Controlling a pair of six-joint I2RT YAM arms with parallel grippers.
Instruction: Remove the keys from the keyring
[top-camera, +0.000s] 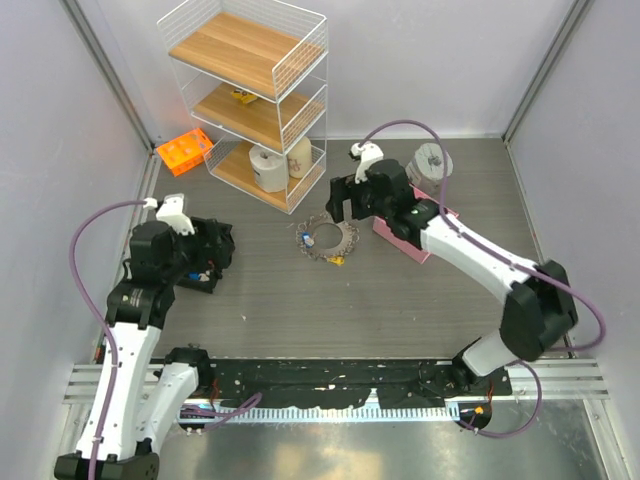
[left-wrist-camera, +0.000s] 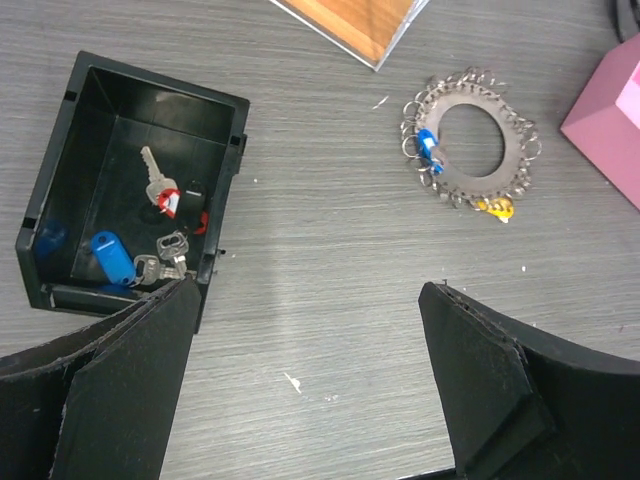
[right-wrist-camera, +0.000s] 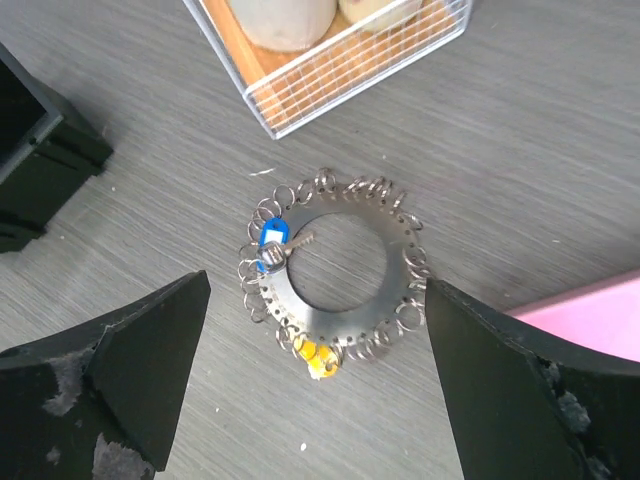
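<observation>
The keyring (top-camera: 345, 238) lies flat on the grey table, a silvery disc-like loop (right-wrist-camera: 400, 260) edged with small split rings. Two keys hang on it: a blue-headed one (right-wrist-camera: 272, 240) on its left side and a yellow one (right-wrist-camera: 318, 357) at its near edge. My right gripper (right-wrist-camera: 318, 282) hovers open straight above the keyring (left-wrist-camera: 515, 150), touching nothing. My left gripper (left-wrist-camera: 310, 288) is open over bare table beside a black bin (left-wrist-camera: 130, 85) that holds several loose keys (left-wrist-camera: 150, 255), one with a blue tag.
A white wire shelf (top-camera: 250, 90) with wooden boards stands behind the keyring. An orange rack (top-camera: 185, 150) sits to its left. A pink box (top-camera: 410, 240) and a wrapped toilet paper roll (top-camera: 430, 165) lie under and behind the right arm.
</observation>
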